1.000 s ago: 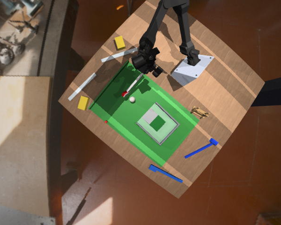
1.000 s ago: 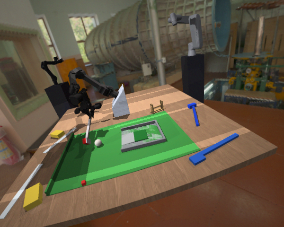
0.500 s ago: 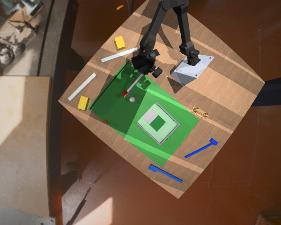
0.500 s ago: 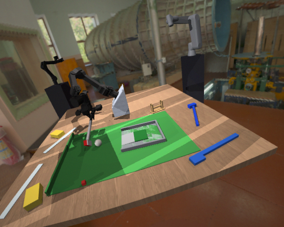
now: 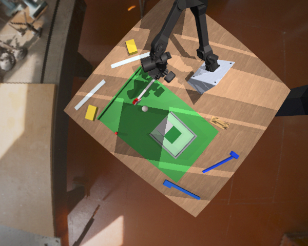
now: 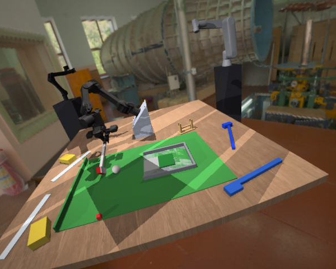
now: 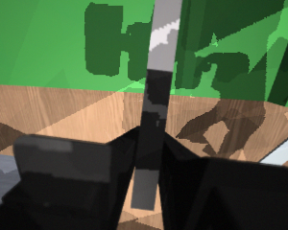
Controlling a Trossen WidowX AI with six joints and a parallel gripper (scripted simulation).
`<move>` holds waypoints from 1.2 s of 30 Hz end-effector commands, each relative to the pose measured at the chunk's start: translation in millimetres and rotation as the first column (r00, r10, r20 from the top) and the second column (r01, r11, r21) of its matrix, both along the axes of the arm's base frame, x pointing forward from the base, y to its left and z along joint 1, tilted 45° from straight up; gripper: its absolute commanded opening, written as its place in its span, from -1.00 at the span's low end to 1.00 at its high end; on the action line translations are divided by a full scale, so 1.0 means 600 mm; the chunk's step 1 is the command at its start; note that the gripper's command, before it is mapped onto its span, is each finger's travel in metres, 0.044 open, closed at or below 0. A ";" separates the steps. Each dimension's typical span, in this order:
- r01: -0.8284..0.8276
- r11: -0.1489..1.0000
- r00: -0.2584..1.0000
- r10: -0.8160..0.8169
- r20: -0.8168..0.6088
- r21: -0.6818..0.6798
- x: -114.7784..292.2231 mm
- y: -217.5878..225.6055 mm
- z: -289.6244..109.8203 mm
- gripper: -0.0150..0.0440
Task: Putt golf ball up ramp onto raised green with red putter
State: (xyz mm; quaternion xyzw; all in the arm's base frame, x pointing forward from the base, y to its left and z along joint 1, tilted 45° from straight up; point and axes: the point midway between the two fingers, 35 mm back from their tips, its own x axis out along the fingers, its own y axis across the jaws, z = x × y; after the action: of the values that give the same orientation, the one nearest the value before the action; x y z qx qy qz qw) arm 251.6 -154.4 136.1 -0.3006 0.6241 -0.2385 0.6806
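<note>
My gripper [image 5: 154, 78] [image 6: 105, 140] [image 7: 148, 132] is shut on the dark grip of the red putter. The putter's pale shaft [image 5: 146, 89] [image 6: 103, 154] [image 7: 165, 40] slants down from the fingers, and its red head [image 5: 135, 101] [image 6: 100, 170] is low over the green mat [image 5: 138, 143] [image 6: 127, 194]. The white golf ball [image 5: 145, 108] [image 6: 116, 168] is on the mat a short way from the head, on the side toward the ramp. The grey-walled ramp frame [image 5: 186, 146] [image 6: 190, 153] holds the raised green square [image 5: 172, 134] [image 6: 166, 160]. The wrist view does not show the head or ball.
A green rail [image 5: 119, 92] [image 6: 71, 196] edges the mat. A grey-white wedge [image 5: 212, 75] [image 6: 143, 124] stands behind, with another arm's end at it. A wooden rack [image 5: 219, 122] [image 6: 186, 127], two blue clubs, yellow blocks, white strips and a small red cube [image 5: 116, 132] [image 6: 98, 216] lie around.
</note>
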 end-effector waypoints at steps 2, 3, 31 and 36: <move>0.001 1.000 1.000 -0.001 0.013 -0.006 0.003 -0.009 0.012 -0.49; 0.001 1.000 1.000 -0.001 0.013 -0.006 0.003 -0.009 0.012 -0.49; 0.001 1.000 1.000 -0.001 0.010 0.003 -0.009 0.169 -0.141 -0.49; 0.000 1.000 1.000 -0.001 0.009 0.005 -0.013 0.202 -0.109 -0.49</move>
State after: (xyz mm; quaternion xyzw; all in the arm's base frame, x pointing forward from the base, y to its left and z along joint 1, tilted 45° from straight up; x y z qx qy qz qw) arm 241.8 -47.0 57.7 -0.3005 0.6272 -0.2391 0.6775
